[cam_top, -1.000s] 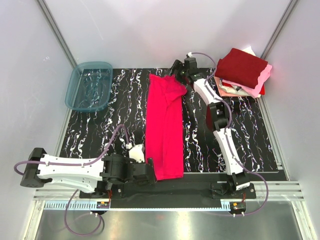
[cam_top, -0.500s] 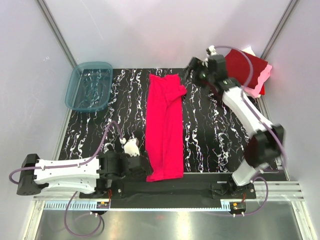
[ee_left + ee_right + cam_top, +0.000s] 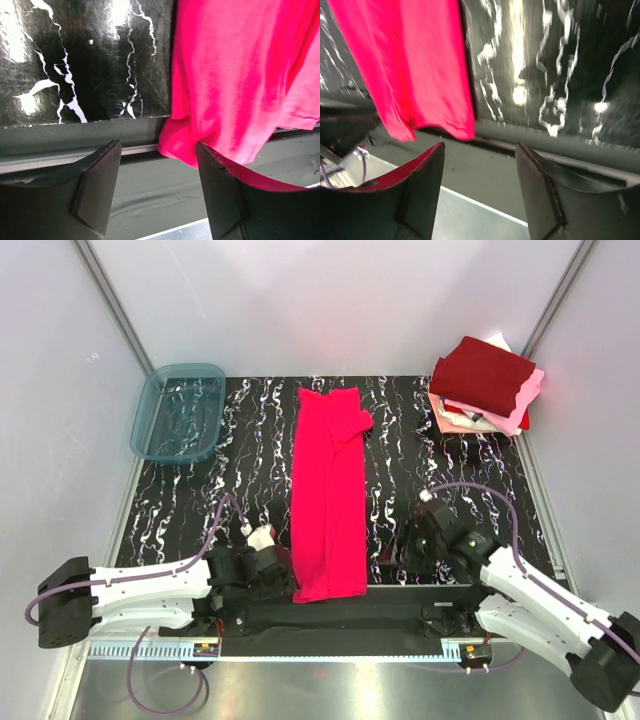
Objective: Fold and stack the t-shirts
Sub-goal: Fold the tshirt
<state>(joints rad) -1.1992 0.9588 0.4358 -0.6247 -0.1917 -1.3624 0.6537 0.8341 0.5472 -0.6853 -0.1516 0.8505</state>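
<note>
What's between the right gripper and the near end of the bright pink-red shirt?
Only bare marbled mat separates the right gripper from the shirt; the top view shows it, and the right wrist view agrees.

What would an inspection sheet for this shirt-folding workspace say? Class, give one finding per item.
Surface: black marbled table, glossy.
Job's things: bright pinkish-red shirt lies in a long strip mid-table, its near end drooping over the edge; folded stack at the far right, dark maroon on top.
Clutter: blue-grey tub at the far left.
Grippers: left gripper open at the shirt's near left corner; right gripper open by its near right corner; neither holds cloth.
Cables: purple cables loop over both arms, off the shirt.
Surroundings: white walls with metal frame posts.
</note>
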